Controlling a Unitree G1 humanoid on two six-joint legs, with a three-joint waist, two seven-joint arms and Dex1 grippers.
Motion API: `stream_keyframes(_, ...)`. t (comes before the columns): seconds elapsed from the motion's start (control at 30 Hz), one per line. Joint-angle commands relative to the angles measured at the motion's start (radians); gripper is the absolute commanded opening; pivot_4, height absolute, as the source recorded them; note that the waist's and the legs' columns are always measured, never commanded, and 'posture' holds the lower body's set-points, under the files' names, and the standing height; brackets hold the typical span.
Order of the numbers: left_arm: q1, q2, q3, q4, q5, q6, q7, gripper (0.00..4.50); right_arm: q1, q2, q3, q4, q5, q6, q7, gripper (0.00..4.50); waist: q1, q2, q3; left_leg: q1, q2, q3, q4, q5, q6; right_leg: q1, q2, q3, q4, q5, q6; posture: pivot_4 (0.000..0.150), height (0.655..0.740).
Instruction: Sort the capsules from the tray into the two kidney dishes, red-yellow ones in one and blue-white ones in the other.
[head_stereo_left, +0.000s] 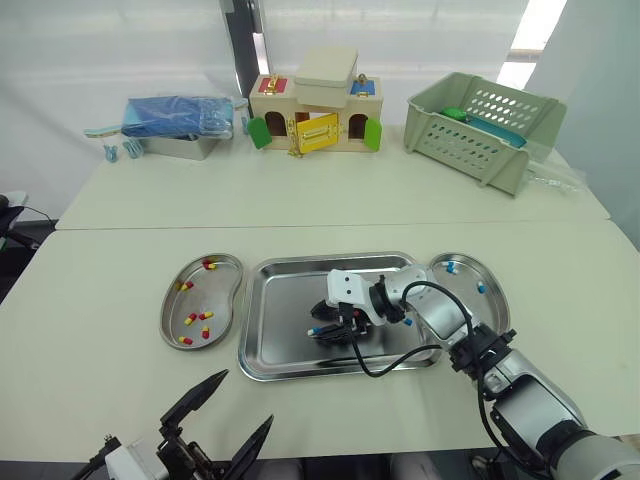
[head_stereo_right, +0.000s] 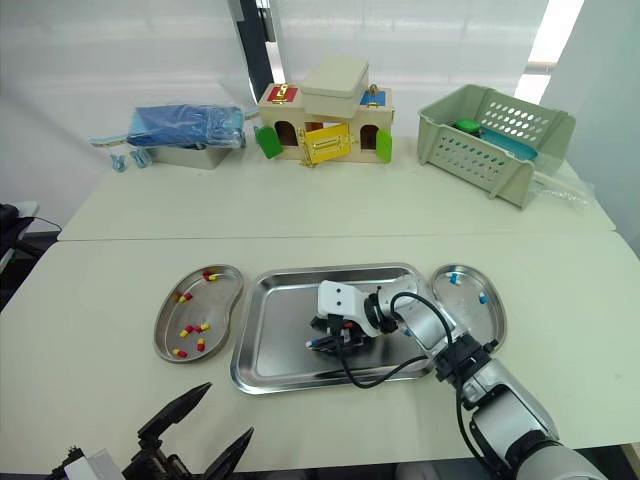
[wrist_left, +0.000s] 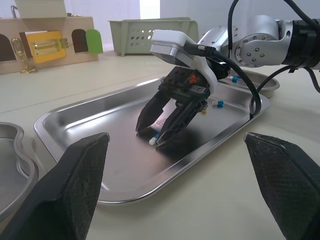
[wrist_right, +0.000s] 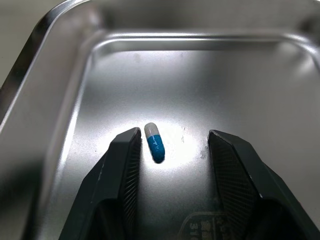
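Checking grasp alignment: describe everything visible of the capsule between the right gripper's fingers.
The capsule is a small two-tone pill, one half white, one half blue, glossy like smooth plastic. It lies flat on the floor of the steel tray, between the fingers of the open right gripper, off-centre, close beside one finger; whether they touch is unclear.

It looked like a robotics test lab: white sheeting (head_stereo_left: 120, 50) hung behind a pale desk (head_stereo_left: 300, 205), and beyond the steel tray (head_stereo_left: 285, 325), flanked by kidney dishes (head_stereo_left: 217, 288), stood a wooden latch-board house (head_stereo_left: 315, 115) and a green plastic basket (head_stereo_left: 480, 130).
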Motion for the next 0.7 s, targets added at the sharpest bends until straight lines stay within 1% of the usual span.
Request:
stream_keyframes(0.03, 0.011, 0.002, -0.007, -0.016, 0.0, -0.016, 0.002, 4.5, 0.015, -0.008, 0.018, -0.018, -0.03, -0.024, 0.005, 2.36, 0.0, 0.0, 0.0, 0.0, 0.0, 0.0, 0.0, 0.0, 0.0, 0.0, 0.0, 0.0, 0.0, 0.0, 0.0, 0.15, 0.74)
stream_keyframes(0.07, 0.012, 0.002, -0.006, -0.015, 0.0, -0.016, 0.003, 4.5, 0.017, -0.01, 0.022, -0.015, -0.041, -0.034, 0.002, 2.36, 0.0, 0.0, 0.0, 0.0, 0.0, 0.0, 0.0, 0.0, 0.0, 0.0, 0.0, 0.0, 0.0, 0.0, 0.0, 0.15, 0.74)
stream_keyframes(0.1, 0.011, 0.002, -0.006, -0.015, 0.0, -0.016, 0.004, 4.5, 0.018, -0.01, 0.024, -0.012, -0.047, -0.041, 0.001, 1.95, 0.0, 0.0, 0.0, 0.0, 0.0, 0.0, 0.0, 0.0, 0.0, 0.0, 0.0, 0.0, 0.0, 0.0, 0.0, 0.15, 0.74)
stream_keyframes(0.13, 0.012, 0.003, -0.006, -0.015, 0.0, -0.016, 0.005, 4.5, 0.02, -0.009, 0.025, -0.011, -0.05, -0.047, 0.001, 1.8, 0.0, 0.0, 0.0, 0.0, 0.0, 0.0, 0.0, 0.0, 0.0, 0.0, 0.0, 0.0, 0.0, 0.0, 0.0, 0.15, 0.74)
stream_keyframes(0.17, 0.013, 0.003, -0.005, -0.015, 0.0, -0.017, 0.005, 4.5, 0.022, -0.007, 0.025, -0.011, -0.052, -0.051, 0.002, 1.51, 0.0, 0.0, 0.0, 0.0, 0.0, 0.0, 0.0, 0.0, 0.0, 0.0, 0.0, 0.0, 0.0, 0.0, 0.0, 0.15, 0.74)
stream_keyframes(0.33, 0.015, 0.004, -0.001, -0.013, -0.005, -0.018, 0.005, 4.5, 0.025, 0.0, 0.024, -0.011, -0.057, -0.055, 0.006, 0.41, 0.0, 0.0, 0.0, 0.0, 0.0, 0.0, 0.0, 0.0, 0.0, 0.0, 0.0, 0.0, 0.0, 0.0, 0.0, 0.15, 0.74)
stream_keyframes(0.57, 0.004, 0.001, 0.004, -0.008, -0.015, -0.017, 0.011, 4.5, 0.026, 0.003, 0.021, -0.012, -0.056, -0.061, 0.008, 0.41, 0.0, 0.0, 0.0, 0.0, 0.0, 0.0, 0.0, 0.0, 0.0, 0.0, 0.0, 0.0, 0.0, 0.0, 0.0, 0.15, 0.74)
stream_keyframes(0.7, -0.003, 0.003, 0.003, -0.009, -0.017, -0.014, 0.011, 4.5, 0.035, -0.007, -0.002, -0.049, -0.029, -0.047, 0.019, 0.41, 0.0, 0.0, 0.0, 0.0, 0.0, 0.0, 0.0, 0.0, 0.0, 0.0, 0.0, 0.0, 0.0, 0.0, 0.0, 0.15, 0.74)
